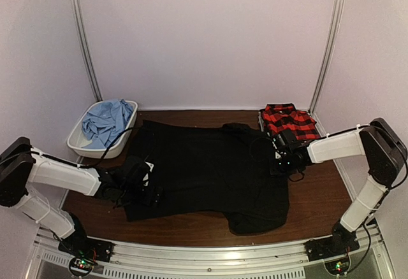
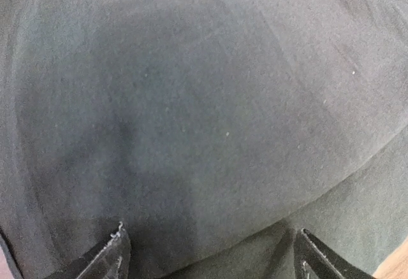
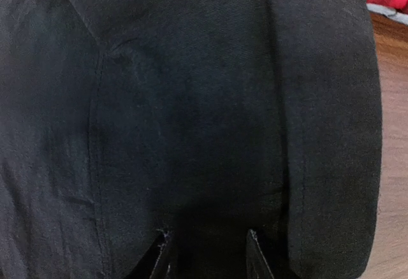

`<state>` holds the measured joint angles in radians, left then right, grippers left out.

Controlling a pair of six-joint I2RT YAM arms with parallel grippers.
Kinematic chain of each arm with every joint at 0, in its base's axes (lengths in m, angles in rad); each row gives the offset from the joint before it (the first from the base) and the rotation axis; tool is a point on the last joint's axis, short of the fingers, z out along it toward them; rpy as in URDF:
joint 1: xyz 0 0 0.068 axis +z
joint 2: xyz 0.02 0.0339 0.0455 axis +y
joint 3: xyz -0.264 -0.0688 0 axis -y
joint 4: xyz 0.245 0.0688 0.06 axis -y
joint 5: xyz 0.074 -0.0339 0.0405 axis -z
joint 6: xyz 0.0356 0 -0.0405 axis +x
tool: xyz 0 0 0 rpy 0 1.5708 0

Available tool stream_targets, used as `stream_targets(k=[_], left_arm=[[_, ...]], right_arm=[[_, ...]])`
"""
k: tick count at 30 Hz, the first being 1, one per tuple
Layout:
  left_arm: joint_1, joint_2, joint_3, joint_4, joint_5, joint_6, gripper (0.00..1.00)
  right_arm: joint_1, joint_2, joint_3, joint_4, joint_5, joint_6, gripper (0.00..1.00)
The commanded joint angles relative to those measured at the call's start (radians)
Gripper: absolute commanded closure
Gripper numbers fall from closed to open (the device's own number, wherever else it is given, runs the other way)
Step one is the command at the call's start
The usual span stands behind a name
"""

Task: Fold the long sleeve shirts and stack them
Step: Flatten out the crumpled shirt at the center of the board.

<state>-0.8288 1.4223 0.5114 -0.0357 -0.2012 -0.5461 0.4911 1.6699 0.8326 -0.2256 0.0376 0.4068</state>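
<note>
Black collared shirt (image 1: 204, 171): spread flat on the wooden table (image 1: 319, 193), lying between the two claws.
Left claw (image 2: 210, 253): jaws wide apart, low over the cloth, nothing pinched.
Right claw (image 3: 207, 253): jaws close together over a doubled edge; I cannot tell whether they hold any cloth.
Red-and-black plaid shirt (image 1: 288, 121): folded, just beyond the right claw.
Light blue shirt (image 1: 105, 121): crumpled in a white tub (image 1: 75, 140), beyond the left claw.
Step, by my judgement: first fold of the black shirt. The next move calls for both claws to get a firm pinch on the edges.

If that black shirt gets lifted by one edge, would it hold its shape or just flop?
Probably flop: the black shirt lies flat with soft folds along its edges, so it would likely drape. It looks like thin woven cloth, so probably light. Pushed, it would likely bunch rather than slide.
</note>
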Motion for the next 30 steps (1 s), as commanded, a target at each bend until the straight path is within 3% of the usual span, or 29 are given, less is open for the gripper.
stream_targets(k=[1, 9, 13, 16, 21, 30], left_arm=[[-0.004, -0.03, -0.019, -0.082, 0.018, -0.011, 0.09], [-0.004, -0.141, -0.012, -0.183, 0.072, -0.008, 0.09], [-0.004, -0.218, -0.011, -0.186, 0.102, -0.017, 0.1], [-0.004, -0.249, 0.01, -0.179, 0.094, -0.011, 0.1], [-0.004, -0.261, 0.057, -0.152, 0.058, 0.004, 0.09], [-0.004, -0.165, 0.156, -0.123, 0.042, 0.034, 0.09]], right_arm=[[-0.004, -0.033, -0.125, -0.018, -0.057, 0.131, 0.61], [0.031, -0.204, -0.265, -0.049, -0.087, 0.267, 0.62], [0.037, -0.296, -0.202, -0.086, -0.047, 0.201, 0.57], [0.038, -0.313, -0.105, -0.085, -0.045, 0.084, 0.46], [0.037, -0.186, 0.125, -0.106, -0.024, -0.077, 0.31], [0.031, 0.173, 0.568, -0.178, -0.009, -0.075, 0.3]])
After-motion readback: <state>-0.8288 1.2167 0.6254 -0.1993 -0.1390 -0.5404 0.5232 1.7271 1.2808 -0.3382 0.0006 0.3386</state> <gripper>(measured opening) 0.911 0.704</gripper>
